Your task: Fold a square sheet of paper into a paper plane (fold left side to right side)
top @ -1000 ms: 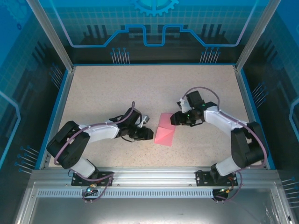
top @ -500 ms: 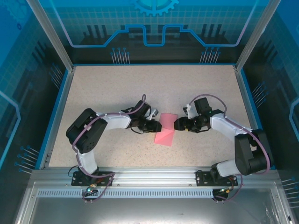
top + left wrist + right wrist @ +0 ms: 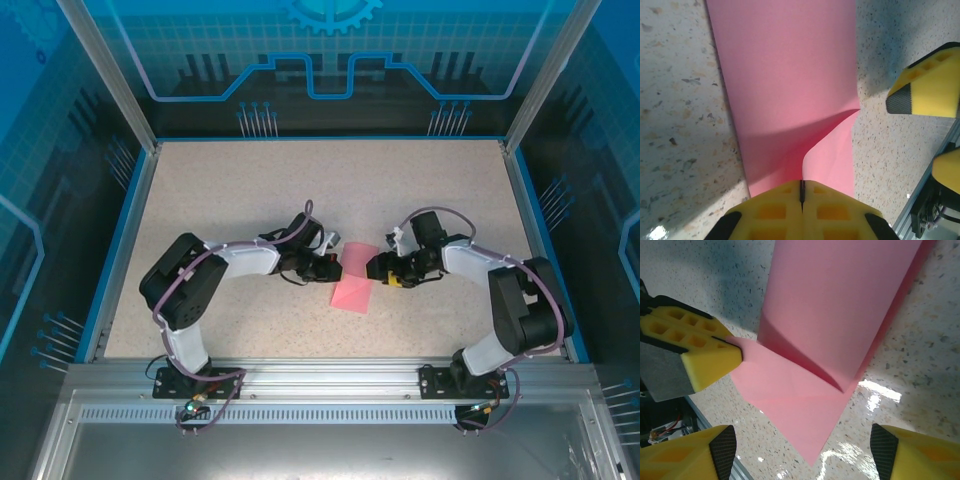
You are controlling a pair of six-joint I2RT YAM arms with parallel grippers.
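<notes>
At table (image 3: pixel 220 190) centre: square sheet of paper (image 3: pixel 355 277), part-folded; left tool (image 3: pixel 331 268) clamped on its edge; right tool (image 3: pixel 375 268) apart around its corner. Risk: one-sided pull skews crease, or tears sheet.

Table (image 3: pixel 250 190) w/ beige speckled top is sitting level. Blue edging (image 3: pixel 119 240) is running along both sides and the far side. Alu posts (image 3: pixel 108 75) are rising at the far corners. Blue see-through panels (image 3: pixel 330 50) w/ grid and gear print are closing in back and sides. Slotted metal rail (image 3: pixel 330 385) is running across the near edge. Glare patch (image 3: pixel 880 390) is shining on the tabletop, approx. overhead lighting.
</notes>
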